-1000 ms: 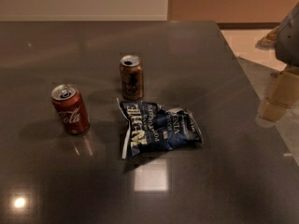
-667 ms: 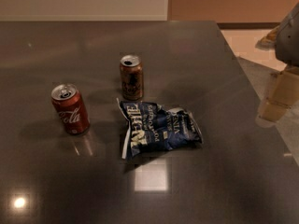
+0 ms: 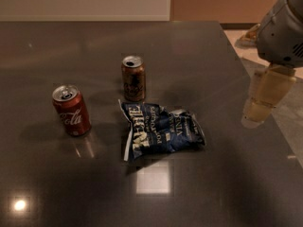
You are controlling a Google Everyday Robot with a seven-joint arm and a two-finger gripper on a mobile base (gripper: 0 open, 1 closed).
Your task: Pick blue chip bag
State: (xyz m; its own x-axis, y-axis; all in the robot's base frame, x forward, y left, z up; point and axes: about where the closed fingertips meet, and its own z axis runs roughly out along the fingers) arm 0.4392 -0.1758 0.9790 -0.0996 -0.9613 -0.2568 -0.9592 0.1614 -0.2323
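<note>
The blue chip bag (image 3: 161, 130) lies flat near the middle of the dark table (image 3: 189, 51), crinkled, navy with cream-white lettering. My gripper (image 3: 263, 98) hangs above the table's right side, well to the right of the bag and apart from it, with its grey wrist housing (image 3: 281, 30) above it. It holds nothing that I can see.
A brown-orange can (image 3: 133, 78) stands upright just behind the bag. A red cola can (image 3: 71, 109) stands upright to the bag's left. The table's right edge (image 3: 265, 108) runs close under the gripper, with pale floor beyond it.
The gripper has shifted slightly left, toward the bag. The bag and both cans have not moved.
</note>
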